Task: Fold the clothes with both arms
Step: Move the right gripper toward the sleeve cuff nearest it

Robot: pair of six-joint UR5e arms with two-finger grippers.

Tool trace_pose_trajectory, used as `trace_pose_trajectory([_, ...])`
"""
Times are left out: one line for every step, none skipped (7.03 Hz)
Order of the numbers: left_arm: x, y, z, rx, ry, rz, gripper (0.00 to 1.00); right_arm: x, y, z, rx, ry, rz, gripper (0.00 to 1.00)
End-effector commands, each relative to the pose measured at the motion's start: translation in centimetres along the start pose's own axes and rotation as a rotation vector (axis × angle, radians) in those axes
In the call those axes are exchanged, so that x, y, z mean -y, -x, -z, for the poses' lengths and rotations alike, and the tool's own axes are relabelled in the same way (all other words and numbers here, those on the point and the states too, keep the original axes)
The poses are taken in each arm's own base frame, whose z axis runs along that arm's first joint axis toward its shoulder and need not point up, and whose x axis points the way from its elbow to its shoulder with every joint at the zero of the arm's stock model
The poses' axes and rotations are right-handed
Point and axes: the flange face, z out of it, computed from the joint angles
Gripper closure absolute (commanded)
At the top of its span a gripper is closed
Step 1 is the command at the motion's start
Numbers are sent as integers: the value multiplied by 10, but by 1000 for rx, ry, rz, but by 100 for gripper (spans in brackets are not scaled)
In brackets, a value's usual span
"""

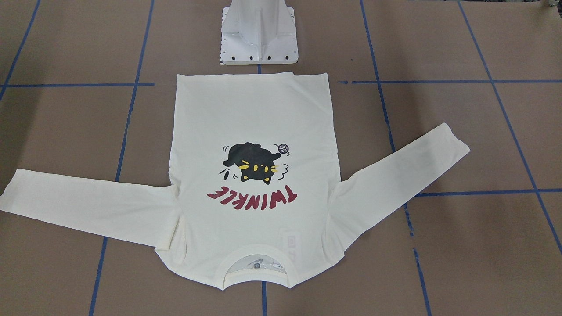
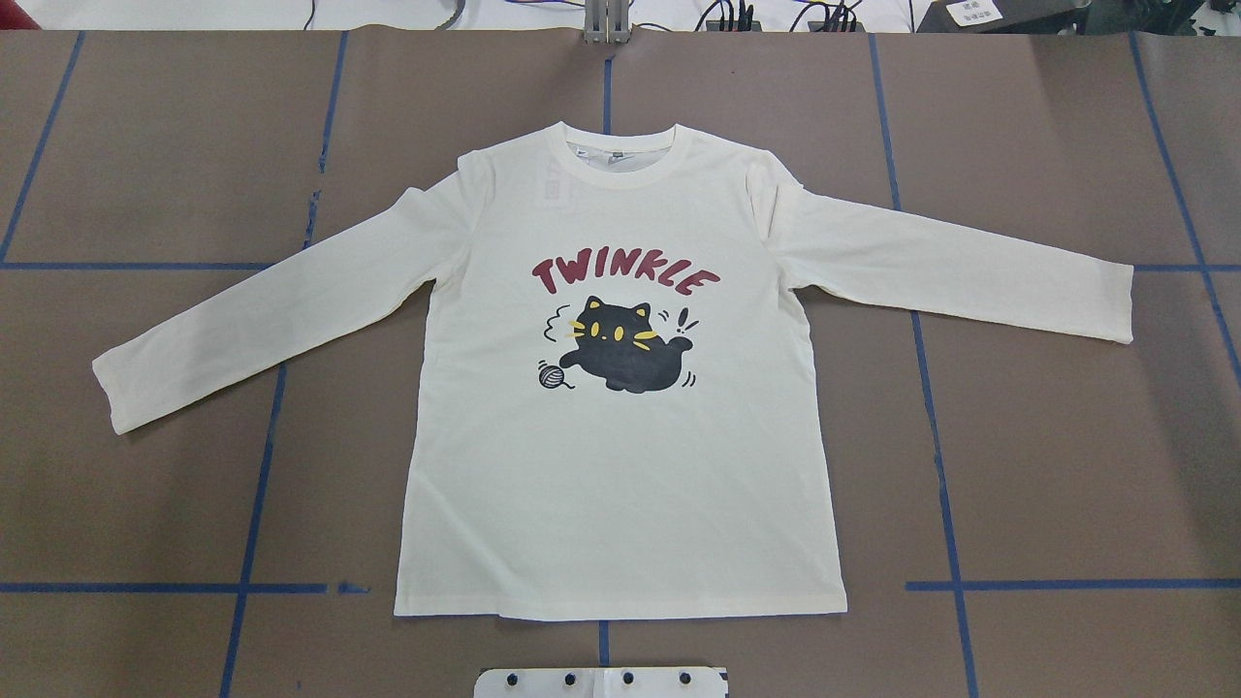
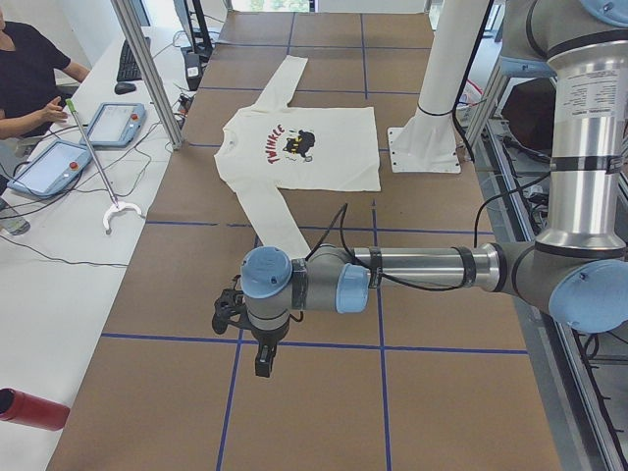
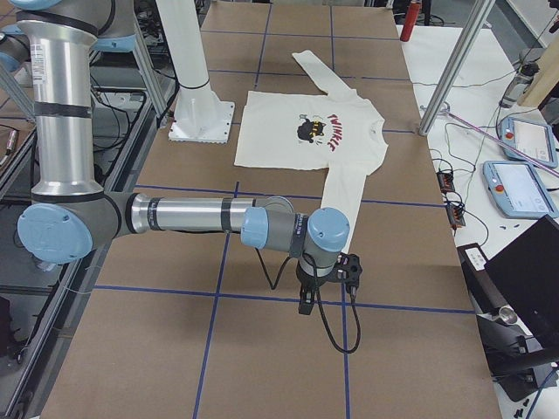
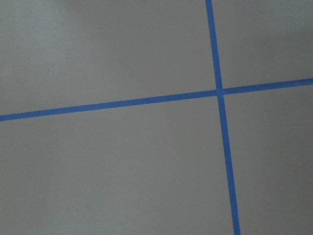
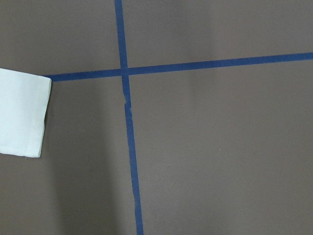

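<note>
Shirt laid flat, both arms wide of it

Left gripper [image 3: 263,365] hangs over bare table [image 3: 147,412], out past its sleeve. Right gripper [image 4: 306,302] sits nearer its cuff [image 6: 22,112]. Whether either is open, I can't tell. Farther in, the shirt [image 2: 620,465] lies print-up mid-table, its sleeves pointing toward each arm.

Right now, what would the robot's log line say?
shirt: flat, print up, unfolded | left claw: over bare table, off shirt, open/shut unclear | right claw: beyond sleeve cuff, off shirt, open/shut unclear
</note>
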Motion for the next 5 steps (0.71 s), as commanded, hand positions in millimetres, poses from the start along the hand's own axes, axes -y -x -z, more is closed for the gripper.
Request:
trace_pose_trajectory([7,-6,6,2,-18,-21,0,3,11,12,-1,-24,19,0])
trace_pose_trajectory([23,-15,16,-2,-43,-44,0,17,28,26,5,-54,54,0])
trace_pose_trajectory([44,-28,27,-52,-89,-82,0,31,47,30,5,-92,113,0])
trace_pose_trajectory([52,-37,33,-70,-157,-148,0,48,79,53,14,-160,161,0])
trace_pose_trajectory([52,-39,19,-74,-205,-224,0,50,82,43,32,-176,199,0])
